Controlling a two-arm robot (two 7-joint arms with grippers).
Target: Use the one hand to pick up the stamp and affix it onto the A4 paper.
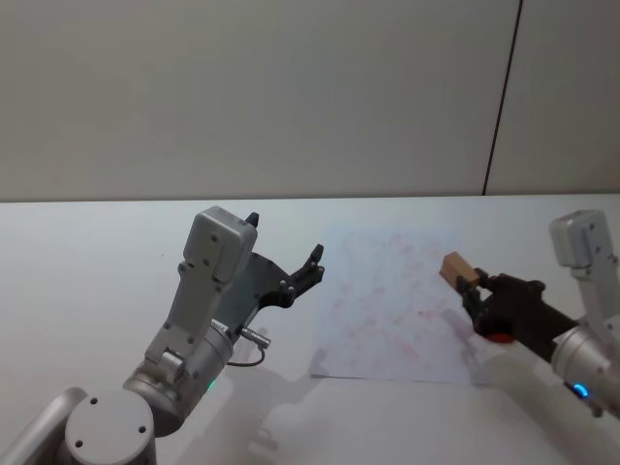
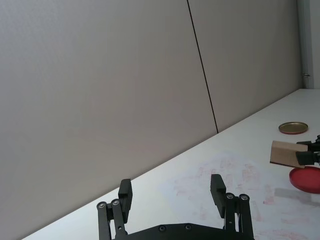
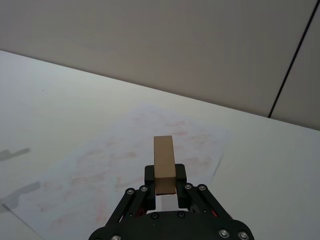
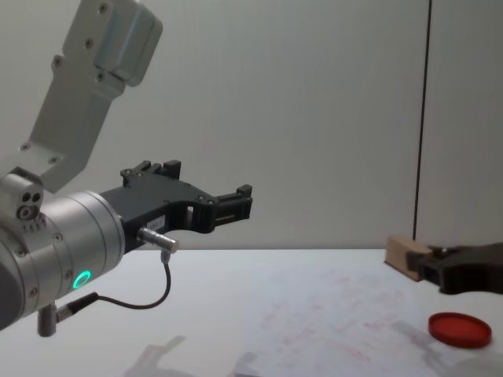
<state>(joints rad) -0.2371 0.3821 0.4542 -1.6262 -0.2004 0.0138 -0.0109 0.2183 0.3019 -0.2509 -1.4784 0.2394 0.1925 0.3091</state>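
Our right gripper (image 1: pixel 472 287), clamped on the stamp (image 1: pixel 455 266), hovers over the A4 paper's (image 1: pixel 387 310) right edge. Next, we judge, a straight press down is called for — left gripper (image 2: pixel 171 189) idles at left, spread wide.

The stamp (image 3: pixel 164 159) was pale tan wood; the right tool (image 3: pixel 165 176) was black, as was the left tool (image 2: pixel 171 190). The A4 paper (image 1: pixel 387 310) was white, mottled with faint reddish-pink marks (hardly distinct from the white desk (image 1: pixel 87 262)). The disc (image 4: pixel 460 330) was plain red, and the left arm's ring light (image 4: pixel 81 280) glowed green.
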